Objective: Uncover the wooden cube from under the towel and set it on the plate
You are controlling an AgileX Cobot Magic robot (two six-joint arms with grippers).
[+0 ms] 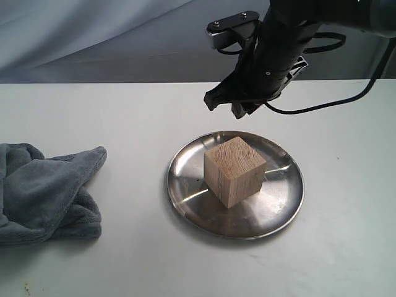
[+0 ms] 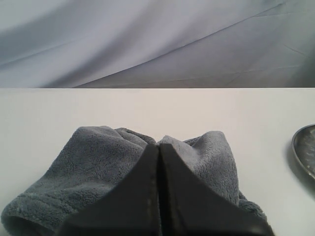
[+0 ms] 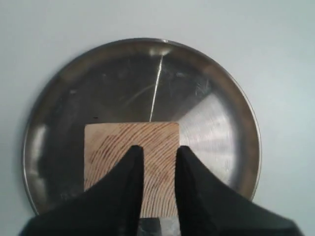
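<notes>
One pale light-brown wooden cube with visible grain lines stands on the round, shallow, shiny stainless-steel plate, roughly at the dish's middle, with one corner turned toward the exterior camera. The plate rests on the white table, and bare metal shows all round the block.

The right gripper, black and pointing down, hangs high above the plate, clear of the cube. In the right wrist view its two dark fingers are parted by a narrow slot. The end grain of the cube shows through that slot, and nothing is held between them.

The soft, fluffy grey fleece towel lies bunched and folded on the table at the left of the exterior view, well apart from the plate.

The left gripper appears only in the left wrist view. Its two dark fingers are pressed flat together with no gap, their tips over the crumpled towel, and the plate's edge shows at that picture's border. A pale grey draped backdrop hangs behind the table.
</notes>
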